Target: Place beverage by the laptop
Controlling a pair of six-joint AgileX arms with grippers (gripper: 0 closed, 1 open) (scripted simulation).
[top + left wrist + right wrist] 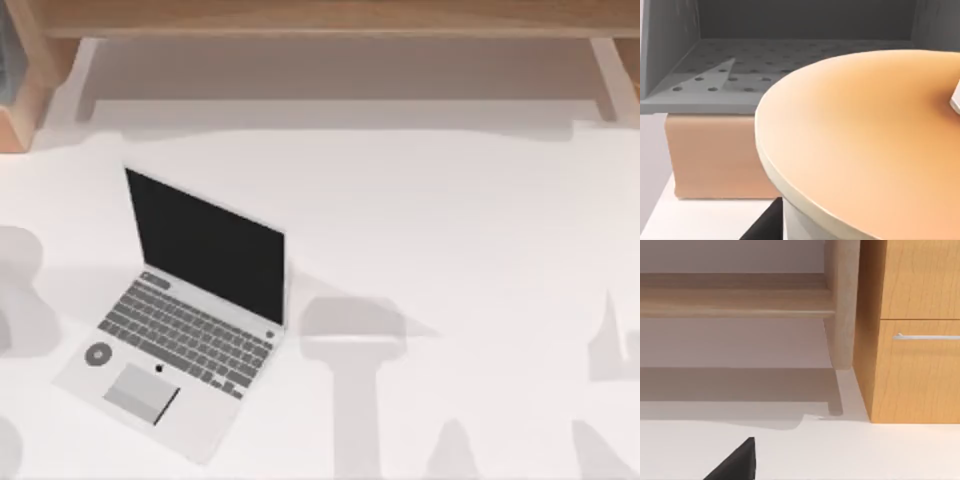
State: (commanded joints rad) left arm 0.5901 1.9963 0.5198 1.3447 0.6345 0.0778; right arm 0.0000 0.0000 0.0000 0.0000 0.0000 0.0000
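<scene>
The laptop (190, 310) lies open at the table's left, silver with a black screen, grey keyboard, trackpad and a small round grey sticker. The beverage (865, 145) looms very close in the left wrist view: its orange dome lid, a bit of white straw (956, 97) and the pale rim of the body below. A dark part of my left gripper (765, 225) sits right against the cup's side. A dark tip of my right gripper (737, 462) hangs over the white table.
The white table (450, 250) stretches right of the laptop, crossed by grey arm shadows. A wooden shelf (320, 20) runs along the back. A grey perforated tray (740, 75) rests on a tan block (715, 155). A wooden drawer cabinet (915, 340) stands nearby.
</scene>
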